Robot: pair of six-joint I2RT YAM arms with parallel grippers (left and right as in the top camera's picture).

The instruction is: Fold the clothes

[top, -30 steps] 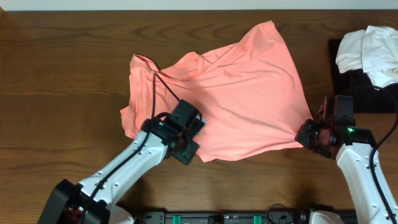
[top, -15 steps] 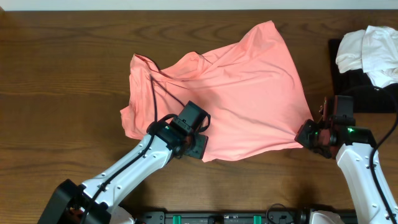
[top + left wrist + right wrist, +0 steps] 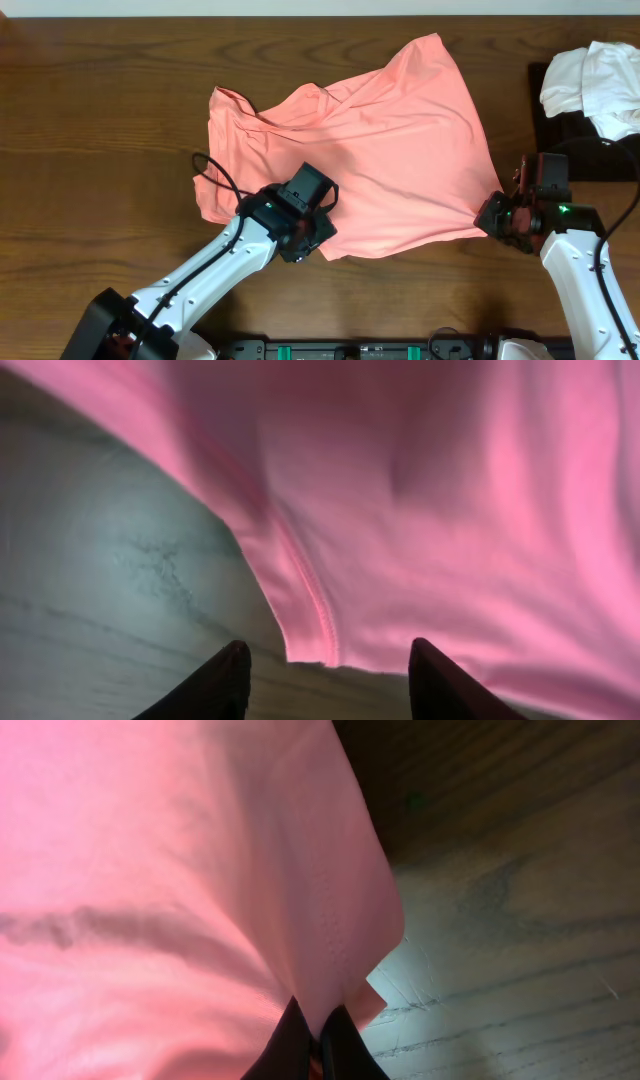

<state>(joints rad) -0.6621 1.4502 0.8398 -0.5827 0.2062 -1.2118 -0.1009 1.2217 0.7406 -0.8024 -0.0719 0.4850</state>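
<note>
The salmon-pink shirt [image 3: 380, 150] lies rumpled in the middle of the brown wooden table [image 3: 100, 100]. It is spread wide, with folds running across it and one corner poking toward the far side.

The right gripper [image 3: 497, 215] is at the shirt's near right corner. In the right wrist view its dark fingers [image 3: 290, 1050] are pinched tight together, with the pink cloth [image 3: 150, 870] caught between them. The cloth is pulled up into a small peak there.

The left gripper [image 3: 308, 232] sits over the near edge of the shirt, left of the middle. From above, its own body hides its fingertips and a bit of the hem. In the left wrist view the two fingers [image 3: 225, 680] stand apart, about half wide, and the sewn hem of the shirt [image 3: 450, 510] lies just in front of the gap. I cannot tell if they touch the cloth.

Both wrist views are close and blurry, so small marks on the cloth cannot be made out.

A thin black cable [image 3: 215, 175] loops from the left arm over the shirt's left edge.

At the far right, white clothes [image 3: 590, 75] sit bunched on a black mat [image 3: 560, 130]. Both are cut off by the picture's edge.
</note>
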